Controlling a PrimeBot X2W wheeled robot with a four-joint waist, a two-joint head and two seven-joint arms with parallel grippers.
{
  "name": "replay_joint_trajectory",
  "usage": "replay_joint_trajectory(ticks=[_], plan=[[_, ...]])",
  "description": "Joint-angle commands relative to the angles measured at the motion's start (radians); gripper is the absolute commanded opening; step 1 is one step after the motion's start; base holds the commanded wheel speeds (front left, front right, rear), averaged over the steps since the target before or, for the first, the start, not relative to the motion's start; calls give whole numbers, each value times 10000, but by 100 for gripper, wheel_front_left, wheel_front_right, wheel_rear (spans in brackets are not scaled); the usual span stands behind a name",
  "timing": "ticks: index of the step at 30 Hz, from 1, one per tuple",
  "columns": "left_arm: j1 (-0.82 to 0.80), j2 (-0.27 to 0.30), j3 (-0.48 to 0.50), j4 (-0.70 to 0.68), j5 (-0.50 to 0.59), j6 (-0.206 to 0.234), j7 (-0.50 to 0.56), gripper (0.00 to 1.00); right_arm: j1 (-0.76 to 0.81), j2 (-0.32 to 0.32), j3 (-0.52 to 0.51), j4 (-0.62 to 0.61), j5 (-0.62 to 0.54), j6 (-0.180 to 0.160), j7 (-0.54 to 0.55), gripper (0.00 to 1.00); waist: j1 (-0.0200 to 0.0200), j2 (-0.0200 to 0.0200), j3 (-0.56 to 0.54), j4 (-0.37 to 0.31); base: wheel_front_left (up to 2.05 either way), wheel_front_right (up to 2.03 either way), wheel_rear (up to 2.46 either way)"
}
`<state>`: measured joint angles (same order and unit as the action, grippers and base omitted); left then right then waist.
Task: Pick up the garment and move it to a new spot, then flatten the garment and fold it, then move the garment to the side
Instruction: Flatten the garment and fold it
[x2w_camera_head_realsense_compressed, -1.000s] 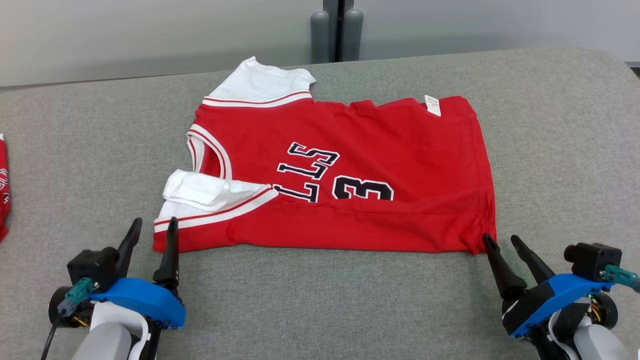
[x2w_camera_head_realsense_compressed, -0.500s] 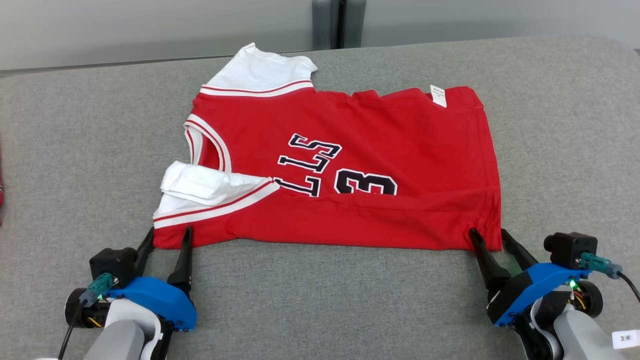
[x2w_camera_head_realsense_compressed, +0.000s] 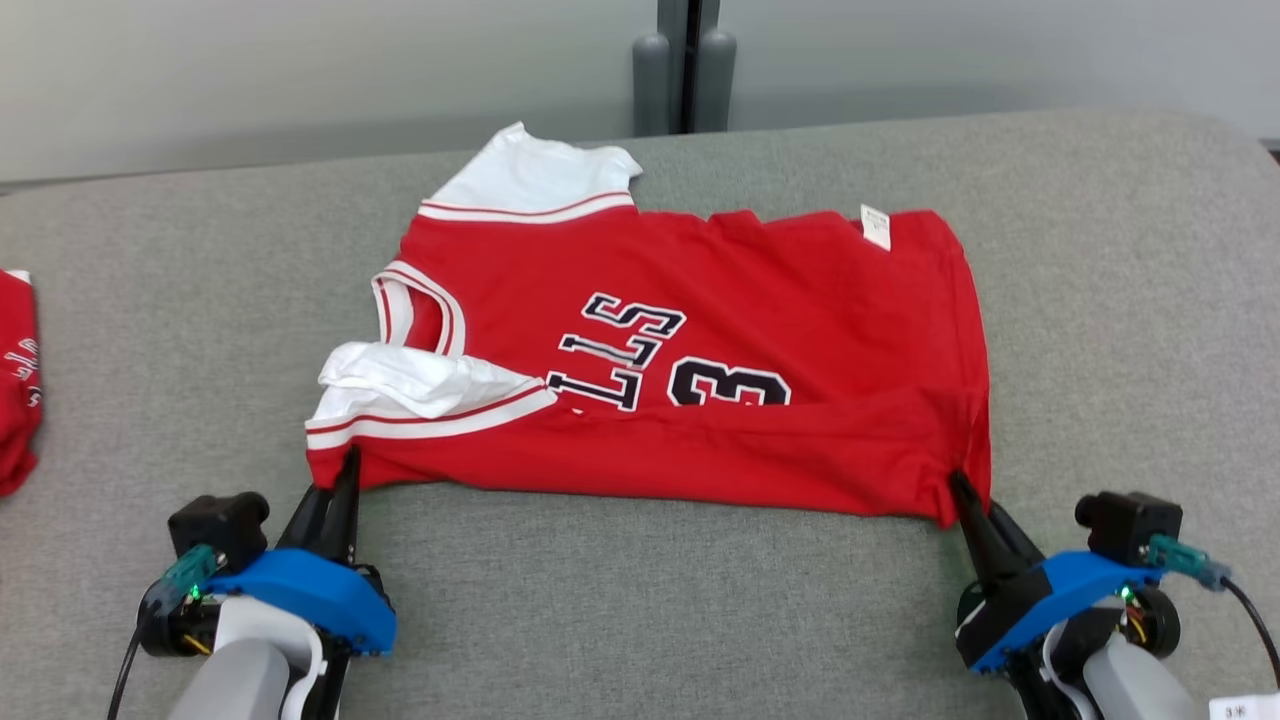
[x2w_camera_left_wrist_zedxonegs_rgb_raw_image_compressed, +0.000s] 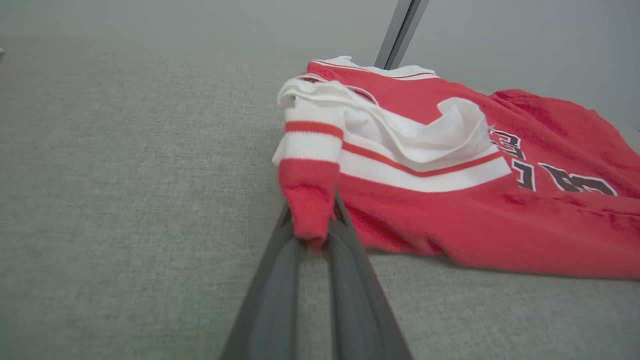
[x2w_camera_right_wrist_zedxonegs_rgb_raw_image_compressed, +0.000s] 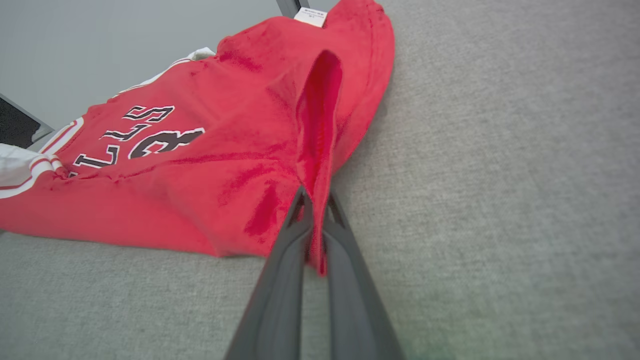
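Observation:
The garment (x2w_camera_head_realsense_compressed: 700, 350) is a red jersey with white sleeves and black lettering, lying folded lengthwise across the grey padded table (x2w_camera_head_realsense_compressed: 640, 610). My left gripper (x2w_camera_head_realsense_compressed: 338, 478) is shut on its near left corner, just below the white sleeve band; the left wrist view shows that red corner (x2w_camera_left_wrist_zedxonegs_rgb_raw_image_compressed: 310, 210) pinched and lifted between the fingers. My right gripper (x2w_camera_head_realsense_compressed: 968, 500) is shut on the near right corner by the hem, and the right wrist view shows a red fold (x2w_camera_right_wrist_zedxonegs_rgb_raw_image_compressed: 317, 165) pulled up between the fingers.
Another red piece of clothing (x2w_camera_head_realsense_compressed: 15, 380) lies at the table's left edge. Behind the table stands a pale wall with a dark vertical post (x2w_camera_head_realsense_compressed: 685, 65). Grey table surface stretches to the right of the jersey and in front of it.
Both grippers have moved forward onto the jersey's near corners and gone from open to shut on the cloth. The corners now rise slightly. The camera has shifted a little.

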<state>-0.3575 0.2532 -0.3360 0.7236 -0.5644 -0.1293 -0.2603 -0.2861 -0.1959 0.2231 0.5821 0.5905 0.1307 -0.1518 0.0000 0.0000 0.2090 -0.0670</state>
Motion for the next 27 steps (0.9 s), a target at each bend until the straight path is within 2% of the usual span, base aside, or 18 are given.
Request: replay_joint_trajectory(ticks=[1,9,14,21,27], plan=[[364,4,223,-322,-15,1,-54,0,286,-93,94,-100,166,2,-115,0,0,0,-299,121,0,0,0],[1944,-296,713,-1486,238,167,-59,0,1377,-330,94,-701,695,2,-128,0,0,0,-1110,529,0,0,0],[3038,-350,949,-2409,382,354,-60,0,2351,-473,-18,-1632,876,2,117,0,0,0,-1476,743,0,0,0],[4324,-189,1096,-3571,452,729,-43,0,3498,-341,-305,-3101,502,2,827,0,0,0,-1618,899,0,0,0],[4999,-259,992,-4245,330,1046,359,0,4208,-154,-705,-3811,-116,2,1547,0,0,0,-1584,925,0,0,0]])
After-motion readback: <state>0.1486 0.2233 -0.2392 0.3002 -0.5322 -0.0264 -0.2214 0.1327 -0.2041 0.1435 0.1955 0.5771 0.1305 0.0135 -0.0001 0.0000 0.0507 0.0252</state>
